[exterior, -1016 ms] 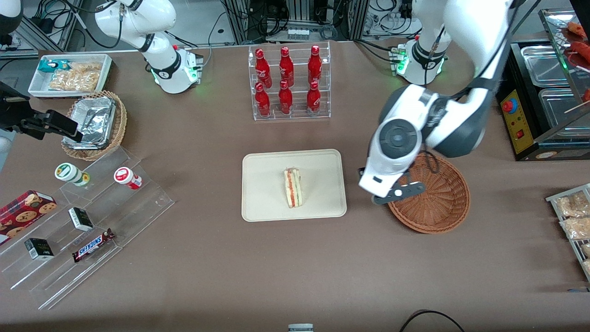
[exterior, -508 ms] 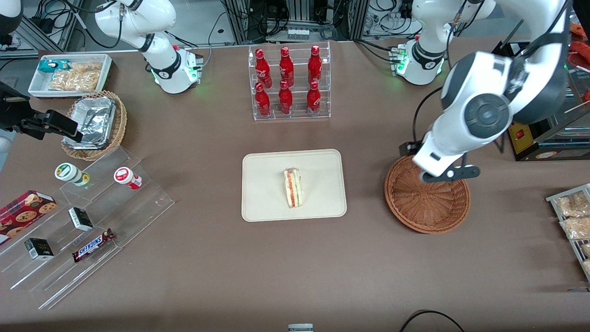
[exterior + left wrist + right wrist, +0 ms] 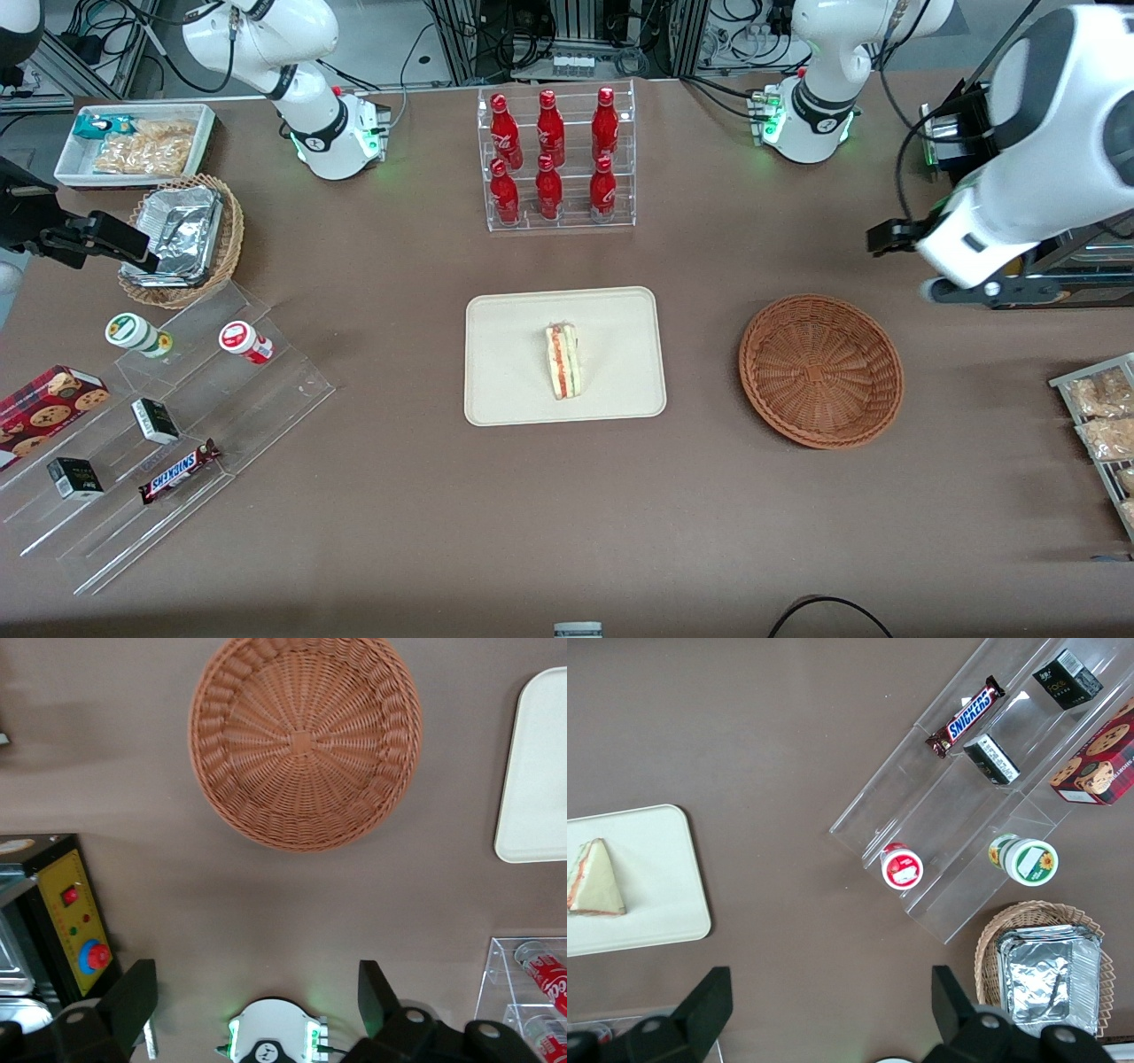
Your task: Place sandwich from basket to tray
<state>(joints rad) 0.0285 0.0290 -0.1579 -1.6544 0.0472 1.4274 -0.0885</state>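
The sandwich (image 3: 563, 361) lies on its side in the middle of the cream tray (image 3: 514, 354), its red and green filling edge showing; the right wrist view has the same sandwich (image 3: 594, 879) on the tray (image 3: 664, 895). The round reddish-brown basket (image 3: 821, 370) sits beside the tray toward the working arm's end and holds nothing. My gripper (image 3: 926, 264) hangs high above the table, farther from the front camera than the basket and off to the working arm's end. Seen from the left wrist, the gripper (image 3: 257, 983) is open and empty, looking down on the basket (image 3: 304, 737) and a tray corner (image 3: 536, 780).
A clear rack of red bottles (image 3: 554, 159) stands farther back than the tray. A black machine with a yellow panel (image 3: 1001, 230) sits close by my gripper. Snack packets (image 3: 1103, 416) lie at the working arm's end. Acrylic steps with snacks (image 3: 168, 425) and a foil-filled tan basket (image 3: 182, 237) occupy the parked arm's end.
My arm has swung off the basket toward the working arm's end of the table and risen, uncovering the whole basket. The sandwich and tray have stayed put.
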